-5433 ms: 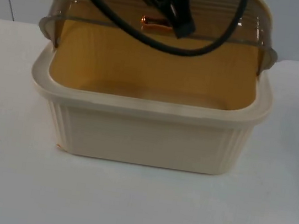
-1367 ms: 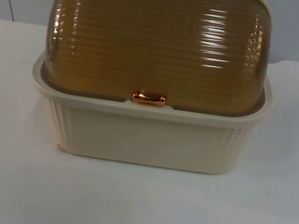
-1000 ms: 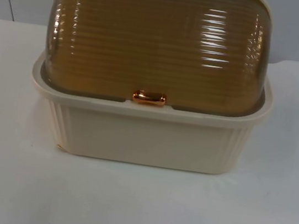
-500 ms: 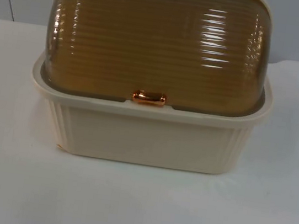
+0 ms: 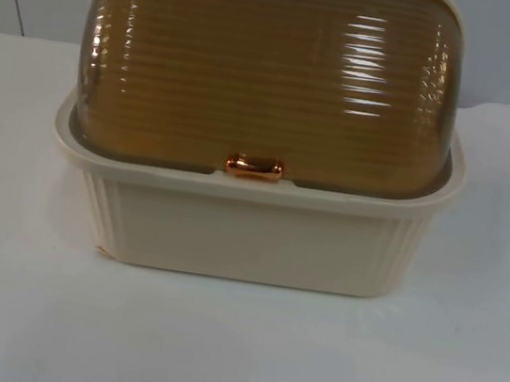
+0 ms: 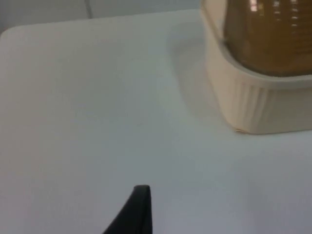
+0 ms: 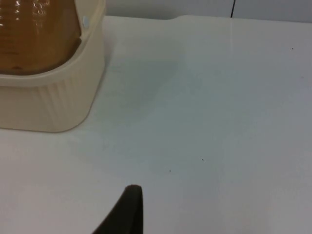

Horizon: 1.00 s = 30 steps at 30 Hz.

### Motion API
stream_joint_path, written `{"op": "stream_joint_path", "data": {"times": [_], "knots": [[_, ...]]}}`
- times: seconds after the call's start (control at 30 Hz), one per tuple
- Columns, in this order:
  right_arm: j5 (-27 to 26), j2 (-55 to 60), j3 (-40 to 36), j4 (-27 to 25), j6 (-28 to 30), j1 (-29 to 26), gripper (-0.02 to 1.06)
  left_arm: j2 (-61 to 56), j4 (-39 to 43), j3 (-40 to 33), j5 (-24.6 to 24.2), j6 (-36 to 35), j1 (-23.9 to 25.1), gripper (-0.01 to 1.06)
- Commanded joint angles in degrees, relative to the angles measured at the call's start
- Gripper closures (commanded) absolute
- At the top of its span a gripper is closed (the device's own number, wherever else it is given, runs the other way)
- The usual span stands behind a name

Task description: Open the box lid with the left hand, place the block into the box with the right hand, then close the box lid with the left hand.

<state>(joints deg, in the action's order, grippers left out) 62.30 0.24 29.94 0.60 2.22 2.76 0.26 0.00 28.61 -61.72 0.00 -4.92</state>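
A: Top view?
B: The cream box (image 5: 249,233) stands mid-table (image 5: 10,309), long axis left to right, front toward the camera. Its ribbed amber lid (image 5: 272,70) is down, copper handle (image 5: 255,166) at the front rim. What is inside cannot be made out.

A: Left wrist?
B: The left gripper (image 6: 132,214) hangs over bare table beside the box (image 6: 253,102); whether its claw is apart I cannot tell.

A: Right wrist?
B: The right gripper (image 7: 124,212) likewise, beside the box (image 7: 48,102); claw unclear.

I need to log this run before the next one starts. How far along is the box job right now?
It looks finished. The ribbed amber lid is shut on the cream box, its copper handle down at the front rim. Nothing is in hand: the left gripper and right gripper hang over the bare white table, apart from the box. Whether the block is inside cannot be told through the lid.
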Motion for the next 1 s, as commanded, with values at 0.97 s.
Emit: {"op": "stream_joint_path", "data": {"times": [0.97], "knots": [[-0.5,-0.2,-0.4,0.4,0.0,-1.7,-0.01,-0.3,-0.6,-0.2,0.1,-0.3,7.3,0.0]]}}
